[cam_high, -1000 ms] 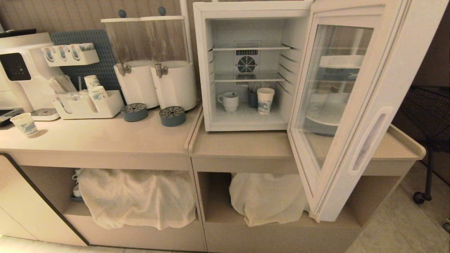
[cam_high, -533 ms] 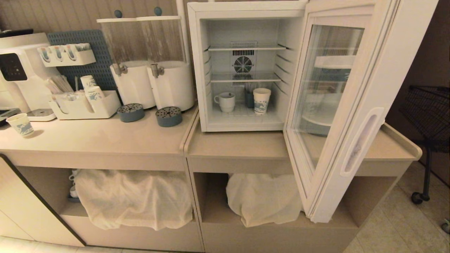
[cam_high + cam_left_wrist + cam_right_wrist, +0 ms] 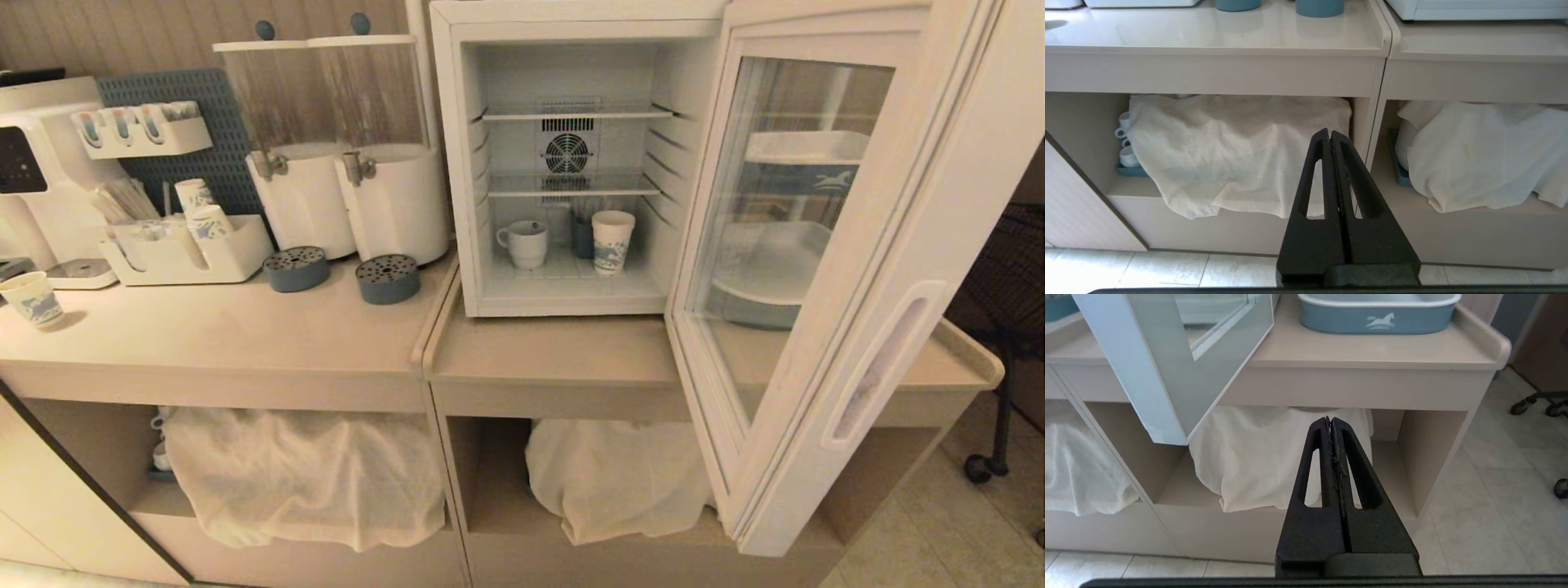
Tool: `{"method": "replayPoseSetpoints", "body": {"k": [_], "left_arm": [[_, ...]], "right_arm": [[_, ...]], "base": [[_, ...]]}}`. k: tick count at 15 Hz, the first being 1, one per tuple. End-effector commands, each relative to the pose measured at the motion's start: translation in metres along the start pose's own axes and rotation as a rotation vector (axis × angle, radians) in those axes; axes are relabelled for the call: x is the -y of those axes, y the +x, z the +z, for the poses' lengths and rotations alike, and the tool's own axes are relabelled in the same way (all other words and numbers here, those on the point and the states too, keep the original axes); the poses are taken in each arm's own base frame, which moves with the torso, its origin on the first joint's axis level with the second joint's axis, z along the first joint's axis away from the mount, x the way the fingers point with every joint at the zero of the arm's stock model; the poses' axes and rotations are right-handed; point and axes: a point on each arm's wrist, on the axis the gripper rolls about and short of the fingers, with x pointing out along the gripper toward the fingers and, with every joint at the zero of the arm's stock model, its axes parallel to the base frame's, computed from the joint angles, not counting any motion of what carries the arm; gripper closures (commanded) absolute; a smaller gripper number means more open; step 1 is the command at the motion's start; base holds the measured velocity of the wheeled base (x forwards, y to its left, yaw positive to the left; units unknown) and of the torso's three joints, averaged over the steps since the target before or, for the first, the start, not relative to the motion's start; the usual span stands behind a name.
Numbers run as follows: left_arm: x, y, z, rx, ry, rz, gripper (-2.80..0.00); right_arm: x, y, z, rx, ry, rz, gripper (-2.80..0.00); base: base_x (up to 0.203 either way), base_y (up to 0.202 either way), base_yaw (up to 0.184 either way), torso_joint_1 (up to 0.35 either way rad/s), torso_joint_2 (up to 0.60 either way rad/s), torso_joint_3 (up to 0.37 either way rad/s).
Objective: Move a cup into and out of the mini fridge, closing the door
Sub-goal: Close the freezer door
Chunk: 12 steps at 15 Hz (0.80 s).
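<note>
Since the cup point(image 3: 525, 242) is glazed ceramic, squat, with a loop handle, I judge it stiff, fairly light, slippery and chip-prone; best pinched across the rim wall or at the handle, which points to 9 o'clock. It stands on the bottom wire shelf of the mini fridge point(image 3: 571, 20); a patterned paper cup point(image 3: 612, 241) at its 3 o'clock, apart. The door point(image 3: 849, 269) hangs wide open, smooth glass in a pale frame. Left gripper point(image 3: 1330, 132) and right gripper point(image 3: 1329, 419): jaws pressed together, empty, low before the cloth-draped shelves.
</note>
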Motion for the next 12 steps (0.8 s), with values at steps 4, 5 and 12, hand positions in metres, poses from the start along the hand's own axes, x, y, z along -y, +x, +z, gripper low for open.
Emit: {"method": "replayPoseSetpoints", "body": {"k": [4,5,12], "left_arm": [[0.0,0.0,0.0,0.0,-0.001,0.0,0.0],[0.0,0.0,0.0,0.0,-0.001,0.0,0.0],[0.0,0.0,0.0,-0.002,-0.002,0.0,0.0]], "right_arm": [[0.002,-0.038,0.078,0.211,0.0,0.013,0.0],[0.003,-0.05,0.102,0.247,0.002,0.014,0.0],[0.011,0.04,0.242,-0.052,0.243,-0.086,0.0]], "base": [[0.0,0.0,0.0,0.0,0.0,0.0],[0.0,0.0,0.0,0.0,0.0,0.0],[0.0,0.0,0.0,0.0,0.0,0.0]]}}
